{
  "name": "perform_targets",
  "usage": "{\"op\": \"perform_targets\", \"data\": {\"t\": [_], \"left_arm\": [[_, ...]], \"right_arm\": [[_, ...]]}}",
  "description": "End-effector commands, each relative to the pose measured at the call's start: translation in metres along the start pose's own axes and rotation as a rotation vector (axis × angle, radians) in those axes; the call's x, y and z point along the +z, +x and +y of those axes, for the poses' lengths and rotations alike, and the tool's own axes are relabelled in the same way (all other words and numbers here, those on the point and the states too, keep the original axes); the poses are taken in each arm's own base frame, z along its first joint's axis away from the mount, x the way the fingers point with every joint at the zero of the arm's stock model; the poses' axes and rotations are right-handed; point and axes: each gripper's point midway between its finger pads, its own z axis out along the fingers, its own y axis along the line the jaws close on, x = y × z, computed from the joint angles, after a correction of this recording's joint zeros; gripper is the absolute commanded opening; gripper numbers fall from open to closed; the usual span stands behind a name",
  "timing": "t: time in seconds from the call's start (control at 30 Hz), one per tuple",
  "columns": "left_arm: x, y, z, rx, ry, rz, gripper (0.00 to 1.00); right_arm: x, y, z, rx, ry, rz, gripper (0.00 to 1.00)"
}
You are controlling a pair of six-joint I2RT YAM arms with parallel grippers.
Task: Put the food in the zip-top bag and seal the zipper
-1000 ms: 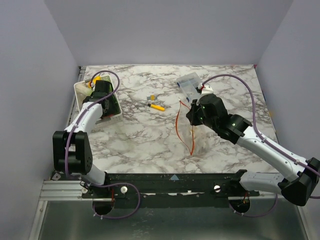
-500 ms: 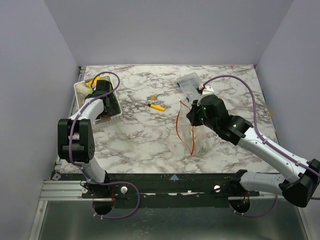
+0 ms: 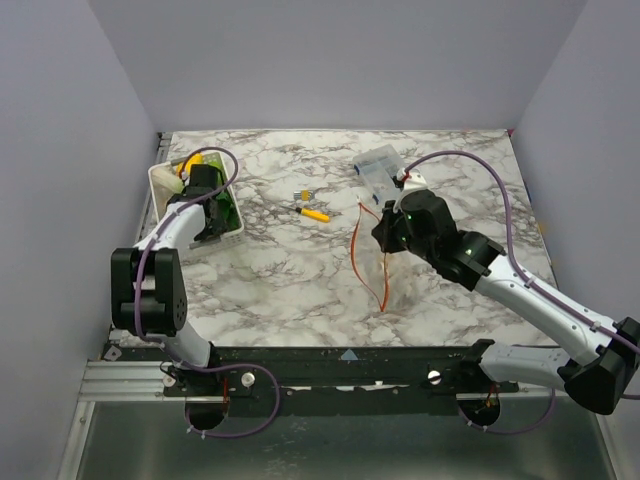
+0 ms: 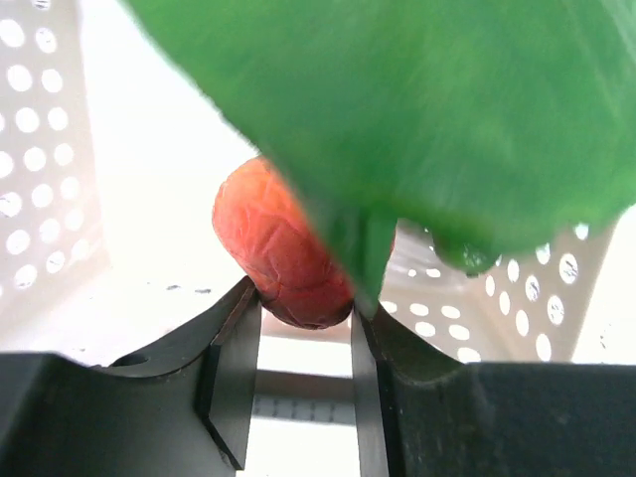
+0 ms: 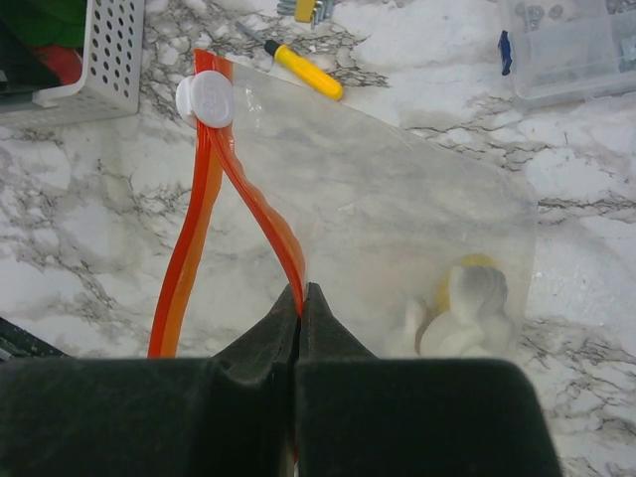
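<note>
My left gripper (image 3: 205, 207) reaches into the white perforated basket (image 3: 160, 182) at the far left. In the left wrist view its jaws (image 4: 303, 303) close on a pink-red toy food (image 4: 273, 243), and a green toy food (image 4: 427, 109) hangs over it. My right gripper (image 3: 386, 238) is shut on the orange-red zipper (image 5: 263, 214) of the clear zip-top bag (image 5: 397, 199), holding one lip up so the mouth gapes. The zipper's white slider (image 5: 205, 101) sits at its far end. Yellow and white toy food (image 5: 467, 303) lies inside the bag.
A small clear box with blue edges (image 3: 378, 165) stands behind the bag. A short yellow-handled stick-like tool (image 3: 315, 213) lies mid-table next to a small bit of hardware. A yellow food (image 3: 190, 160) shows at the basket's far end. Grey walls bound the table.
The left arm's elbow has swung a little while its gripper stayed in the basket. The right gripper and the bag have not visibly moved.
</note>
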Motion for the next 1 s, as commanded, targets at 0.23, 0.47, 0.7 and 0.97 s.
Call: {"op": "perform_targets", "data": {"t": [0.23,0.47,0.7,0.97], "left_arm": [[-0.059,-0.012,0.012,-0.059,0.054,-0.125,0.0],[-0.109,-0.001,0.009,-0.048,0.183,-0.155,0.0],[-0.21,0.025,-0.053,0.039,0.679,-0.221,0.0],[-0.337,0.083,-0.146,0.189,1.336,-0.171,0.0]], "right_arm": [[0.002,0.006,0.009,0.024,-0.054,0.012,0.01],[0.006,0.01,0.011,0.028,-0.053,0.035,0.01],[0.011,0.01,0.015,0.037,-0.062,0.043,0.01],[0.015,0.01,0.02,0.055,-0.075,0.053,0.01]]}}
